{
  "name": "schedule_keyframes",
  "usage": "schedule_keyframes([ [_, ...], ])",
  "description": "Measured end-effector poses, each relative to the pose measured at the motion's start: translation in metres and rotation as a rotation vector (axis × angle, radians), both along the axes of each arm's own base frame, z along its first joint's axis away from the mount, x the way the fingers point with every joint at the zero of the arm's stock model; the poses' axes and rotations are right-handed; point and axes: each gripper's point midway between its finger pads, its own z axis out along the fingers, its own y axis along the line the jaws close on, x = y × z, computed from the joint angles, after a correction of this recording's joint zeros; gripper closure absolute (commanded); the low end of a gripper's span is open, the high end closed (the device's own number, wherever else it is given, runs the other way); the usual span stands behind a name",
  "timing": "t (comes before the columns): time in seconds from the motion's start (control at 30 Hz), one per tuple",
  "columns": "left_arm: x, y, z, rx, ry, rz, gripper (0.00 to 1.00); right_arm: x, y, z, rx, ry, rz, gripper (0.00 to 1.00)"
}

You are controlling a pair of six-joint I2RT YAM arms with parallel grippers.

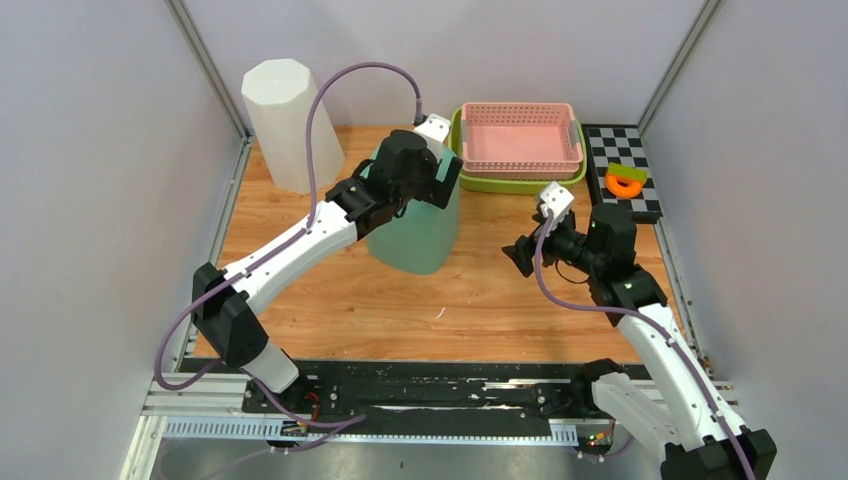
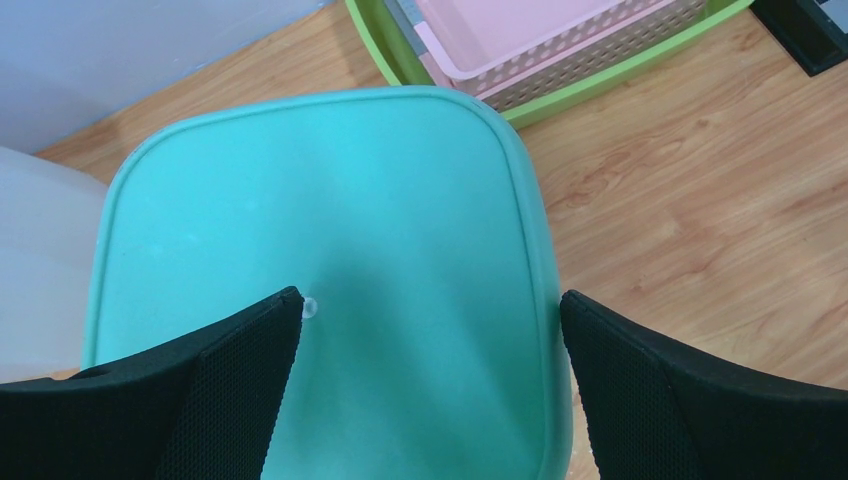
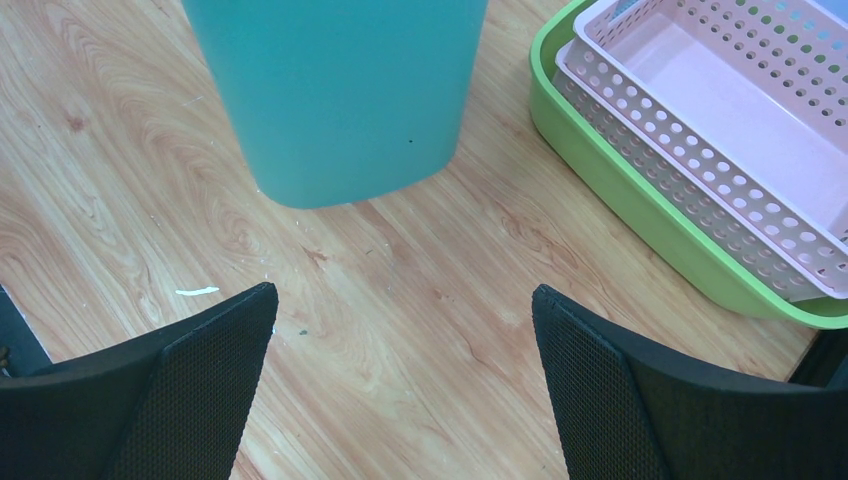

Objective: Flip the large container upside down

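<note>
The large teal container (image 1: pixel 415 235) stands on the wooden table (image 1: pixel 450 300), left of centre. In the left wrist view a closed flat face (image 2: pixel 320 210) with a rounded rim points up. My left gripper (image 1: pixel 425 185) hovers right above that face, open (image 2: pixel 430 300): one fingertip (image 2: pixel 270 330) is over the face, the other (image 2: pixel 600 340) is just past its right edge. My right gripper (image 1: pixel 520 255) is open and empty (image 3: pixel 405 290), high over bare table to the right of the container, whose side wall shows in its view (image 3: pixel 340 100).
A tall white faceted container (image 1: pixel 290 125) stands at the back left, close behind the teal one (image 2: pixel 40 270). A pink perforated basket (image 1: pixel 520 135) sits in a green tray (image 1: pixel 470 180) at the back. A checkerboard (image 1: pixel 625 150) with an orange ring (image 1: pixel 625 183) lies at the right.
</note>
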Motion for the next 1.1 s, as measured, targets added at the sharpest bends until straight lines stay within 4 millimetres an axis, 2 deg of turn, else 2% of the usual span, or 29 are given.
schedule_keyframes([
  [0.6, 0.007, 0.026, 0.011, -0.042, -0.026, 0.073, 0.00, 0.001, -0.002, 0.000, 0.005, 0.005, -0.010, 0.00],
  [1.1, -0.009, -0.003, 0.014, -0.084, -0.015, -0.115, 0.00, 0.001, -0.002, 0.000, 0.006, 0.005, -0.010, 0.00],
])
